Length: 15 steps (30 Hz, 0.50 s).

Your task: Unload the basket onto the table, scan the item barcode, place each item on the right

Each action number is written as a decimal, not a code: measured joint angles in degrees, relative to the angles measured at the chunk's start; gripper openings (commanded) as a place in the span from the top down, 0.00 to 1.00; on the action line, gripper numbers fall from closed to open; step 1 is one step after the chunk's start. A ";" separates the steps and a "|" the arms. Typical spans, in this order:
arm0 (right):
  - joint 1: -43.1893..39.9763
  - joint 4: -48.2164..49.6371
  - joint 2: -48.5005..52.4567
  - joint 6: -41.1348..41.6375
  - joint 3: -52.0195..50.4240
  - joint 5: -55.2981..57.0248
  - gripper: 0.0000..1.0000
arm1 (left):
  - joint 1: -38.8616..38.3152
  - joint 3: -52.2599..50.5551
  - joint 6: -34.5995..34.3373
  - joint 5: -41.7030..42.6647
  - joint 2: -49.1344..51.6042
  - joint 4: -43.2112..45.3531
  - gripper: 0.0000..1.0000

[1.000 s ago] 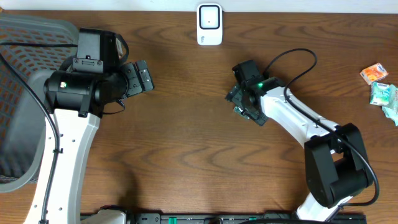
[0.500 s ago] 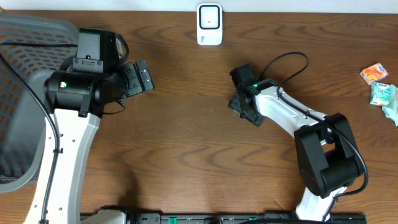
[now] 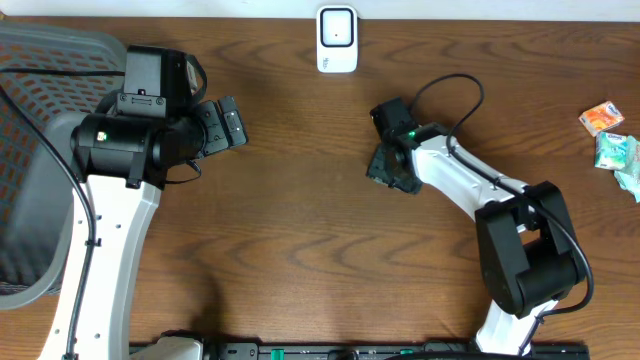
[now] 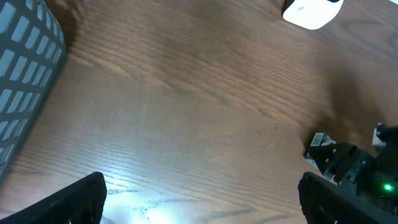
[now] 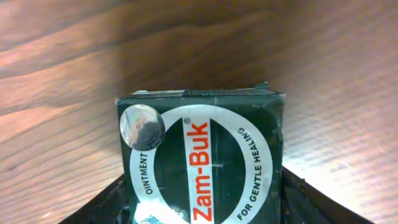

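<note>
A dark green Zam-Buk ointment box (image 5: 202, 162) with a white ring and orange lettering lies on the wooden table. My right gripper (image 5: 202, 193) is down over it, and its black fingers (image 5: 106, 205) are closing on the box's two sides. From overhead, the right gripper (image 3: 385, 167) covers most of the box near the table's middle. A white barcode scanner (image 3: 337, 40) stands at the far edge, and its corner shows in the left wrist view (image 4: 311, 9). My left gripper (image 3: 230, 122) hovers open over bare wood at the left, fingers (image 4: 74, 202) wide apart, nothing between them.
A grey mesh basket (image 3: 30, 150) fills the left side, its wall near my left gripper (image 4: 25, 68). Small snack packets, one orange (image 3: 603, 118) and one pale green (image 3: 618, 150), lie at the right edge. The right arm's cable loops above its wrist.
My right gripper has turned slightly, and its jaws have closed in on the box. The left arm has not moved.
</note>
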 measured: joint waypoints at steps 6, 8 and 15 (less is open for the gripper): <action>-2.01 2.86 -0.07 -9.92 0.63 -7.67 0.48 | 0.00 0.00 0.00 0.00 0.00 0.00 0.02; -2.95 3.78 -0.17 -14.14 0.66 -11.63 0.48 | 0.00 0.00 0.00 0.00 0.00 0.00 0.02; -6.05 4.17 -1.46 -30.25 0.68 -24.76 0.51 | 0.00 0.00 0.00 0.02 0.00 0.00 0.02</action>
